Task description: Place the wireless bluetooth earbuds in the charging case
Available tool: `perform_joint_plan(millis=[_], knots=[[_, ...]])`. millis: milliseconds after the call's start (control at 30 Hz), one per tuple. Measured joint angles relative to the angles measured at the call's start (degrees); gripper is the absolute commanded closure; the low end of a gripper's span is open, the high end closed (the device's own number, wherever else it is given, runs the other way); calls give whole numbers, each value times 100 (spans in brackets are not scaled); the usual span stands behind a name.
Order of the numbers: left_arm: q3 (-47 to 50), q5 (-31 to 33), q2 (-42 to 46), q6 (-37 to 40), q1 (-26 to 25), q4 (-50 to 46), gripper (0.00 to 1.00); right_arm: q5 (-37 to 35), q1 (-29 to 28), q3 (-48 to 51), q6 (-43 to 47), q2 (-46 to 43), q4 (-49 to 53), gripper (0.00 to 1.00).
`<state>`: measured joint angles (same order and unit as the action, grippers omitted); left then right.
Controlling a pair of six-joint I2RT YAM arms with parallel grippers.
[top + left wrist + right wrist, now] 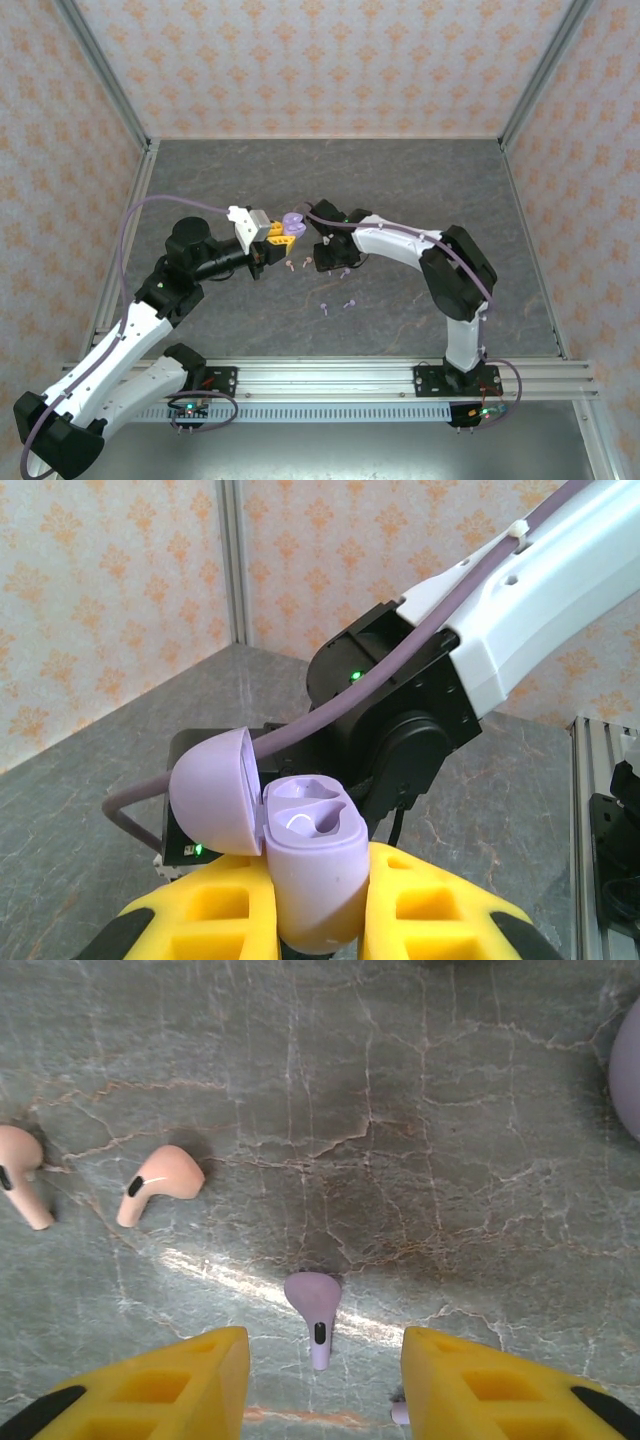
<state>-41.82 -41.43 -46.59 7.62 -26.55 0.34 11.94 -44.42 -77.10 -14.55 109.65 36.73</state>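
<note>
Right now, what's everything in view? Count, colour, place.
charging case: 1, lavender, lid open, held off the table
pink earbuds: 2, pink, side by side on the table
lavender earbuds: at least 3, lavender, one on the table near the pink pair, two loose nearer the arm bases
table: 1, grey marbled
left end effector: 1, yellow fingers, shut on the charging case
right end effector: 1, yellow fingers, open, straddling one lavender earbud without touching it
</note>
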Motion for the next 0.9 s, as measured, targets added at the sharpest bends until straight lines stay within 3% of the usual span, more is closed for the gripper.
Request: perform_joint_plan(millis=[900], knots=[[0,42,-7,-2,0,4,88,46,-4,-240,262,444,76,77]])
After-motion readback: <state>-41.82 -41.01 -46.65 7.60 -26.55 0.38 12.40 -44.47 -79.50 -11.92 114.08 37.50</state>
